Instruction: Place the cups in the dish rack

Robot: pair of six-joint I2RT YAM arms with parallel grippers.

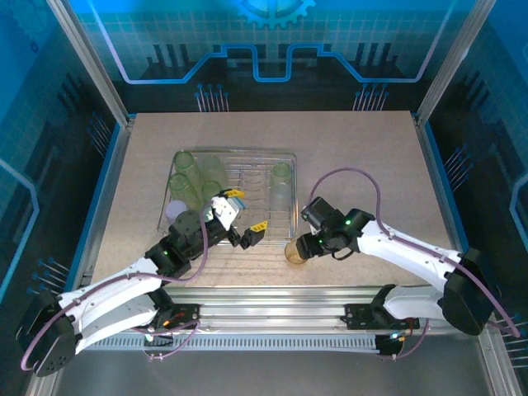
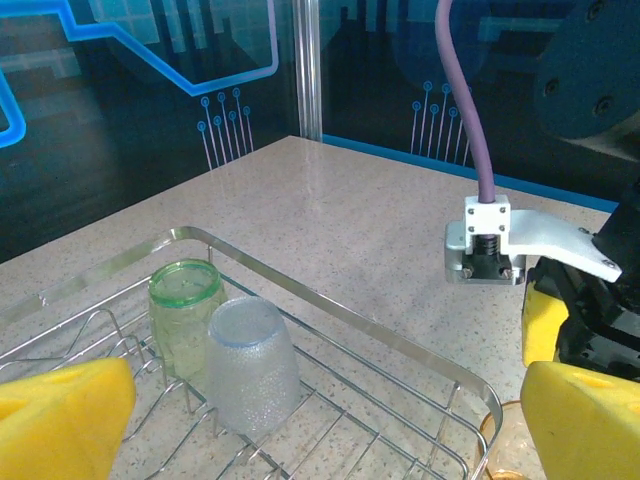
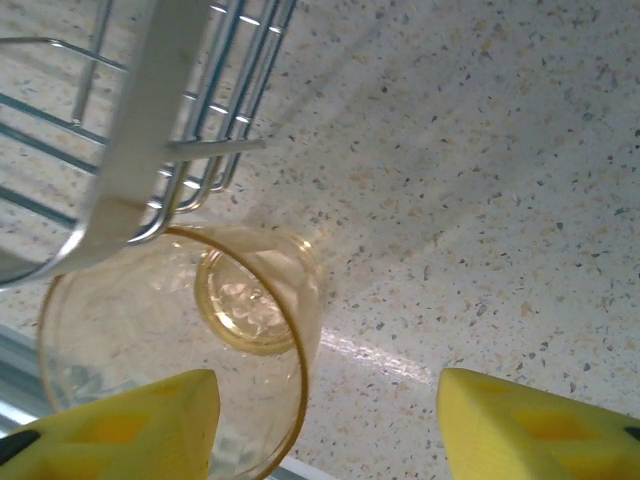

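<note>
Step in hand looks like grabbing the amber cup [image 1: 294, 252], upright on the tabletop [image 1: 371, 165] just off the lower-right corner of the rack [image 1: 235, 152]. On the right gripper [image 3: 330, 415] the jaws sit astride its rim, not clamped yet. The left gripper [image 1: 246, 213] gapes empty. Next: pinch, lift over the wire.

A speckled beige table [image 1: 363, 165] lies inside dark wall panels [image 1: 330, 41] printed with blue circuit lines. Silvery metal posts [image 1: 89, 62] rise at its far corners, and what looks like blue trim [image 1: 101, 194] edges its sides.
</note>
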